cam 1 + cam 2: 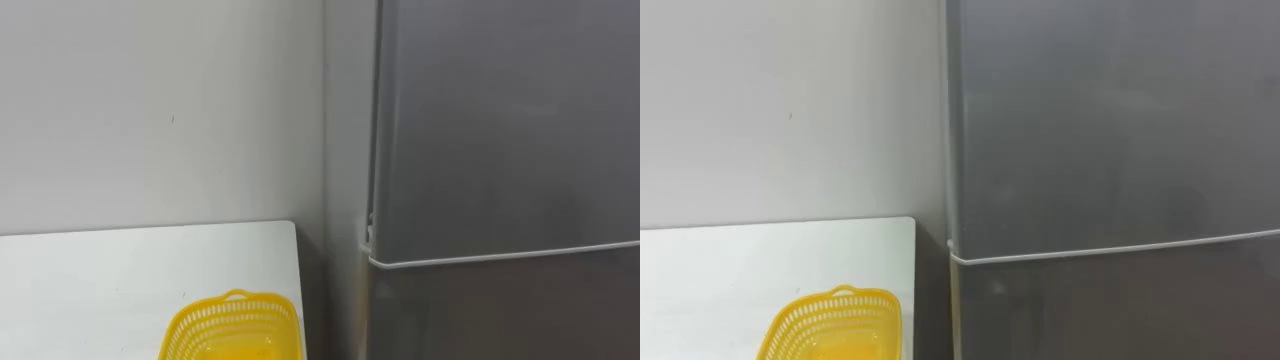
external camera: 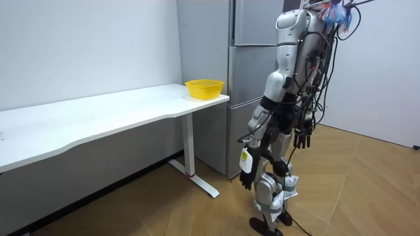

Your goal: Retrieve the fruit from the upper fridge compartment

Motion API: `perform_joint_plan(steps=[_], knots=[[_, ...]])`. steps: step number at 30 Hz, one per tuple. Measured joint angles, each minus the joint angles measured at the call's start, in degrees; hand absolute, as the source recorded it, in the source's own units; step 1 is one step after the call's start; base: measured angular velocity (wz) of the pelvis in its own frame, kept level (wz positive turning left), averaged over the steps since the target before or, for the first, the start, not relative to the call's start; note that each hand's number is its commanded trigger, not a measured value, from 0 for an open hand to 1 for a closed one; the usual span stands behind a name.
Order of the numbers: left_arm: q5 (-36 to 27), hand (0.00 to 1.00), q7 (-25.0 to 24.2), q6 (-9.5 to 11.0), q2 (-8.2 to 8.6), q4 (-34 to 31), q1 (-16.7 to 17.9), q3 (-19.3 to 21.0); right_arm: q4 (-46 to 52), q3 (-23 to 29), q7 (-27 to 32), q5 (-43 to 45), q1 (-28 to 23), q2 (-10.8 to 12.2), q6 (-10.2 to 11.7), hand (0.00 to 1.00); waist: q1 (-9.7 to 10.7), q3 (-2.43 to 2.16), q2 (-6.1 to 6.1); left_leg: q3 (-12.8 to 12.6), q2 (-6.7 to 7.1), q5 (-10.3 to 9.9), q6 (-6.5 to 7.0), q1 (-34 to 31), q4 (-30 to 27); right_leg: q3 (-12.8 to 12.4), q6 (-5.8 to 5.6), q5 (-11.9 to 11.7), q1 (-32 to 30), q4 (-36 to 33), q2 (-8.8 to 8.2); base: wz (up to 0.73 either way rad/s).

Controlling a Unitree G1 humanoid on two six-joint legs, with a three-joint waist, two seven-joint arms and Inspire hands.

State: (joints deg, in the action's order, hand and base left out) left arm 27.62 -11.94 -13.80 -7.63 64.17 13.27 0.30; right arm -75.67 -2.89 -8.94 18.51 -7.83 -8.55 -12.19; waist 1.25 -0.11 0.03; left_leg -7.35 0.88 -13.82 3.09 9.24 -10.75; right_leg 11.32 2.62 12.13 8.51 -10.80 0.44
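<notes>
Fridge (image 1: 500, 130) doors shut; yellow basket (image 1: 232, 328) on white table (image 1: 100, 280) left of fridge. Left hand (image 2: 246, 174), right hand (image 2: 302, 139) hang released before fridge.

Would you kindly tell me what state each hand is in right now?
Left hand: open, hanging empty at the robot's side.
Right hand: open, hanging empty at the robot's side.

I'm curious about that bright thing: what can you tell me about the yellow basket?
The yellow basket is a rectangular open-topped basket of latticed plastic with a small tab on its rim. It stands upright at the white table's corner nearest the grey fridge, apart from it, and looks empty. Only the table touches it.
</notes>
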Motion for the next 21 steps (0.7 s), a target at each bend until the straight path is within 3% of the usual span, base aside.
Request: perform_joint_plan(steps=[21], knots=[[-0.08,0.0,1.19,0.0,0.01,0.0,0.13,-0.39,0.15,0.29,0.61,-0.03,-0.14,0.02,0.19,0.0,0.09,0.08,-0.22,0.12,0.07,0.0,0.0,1.02,0.54,-0.07,-0.03,0.11,0.71,0.07,0.02,0.0]])
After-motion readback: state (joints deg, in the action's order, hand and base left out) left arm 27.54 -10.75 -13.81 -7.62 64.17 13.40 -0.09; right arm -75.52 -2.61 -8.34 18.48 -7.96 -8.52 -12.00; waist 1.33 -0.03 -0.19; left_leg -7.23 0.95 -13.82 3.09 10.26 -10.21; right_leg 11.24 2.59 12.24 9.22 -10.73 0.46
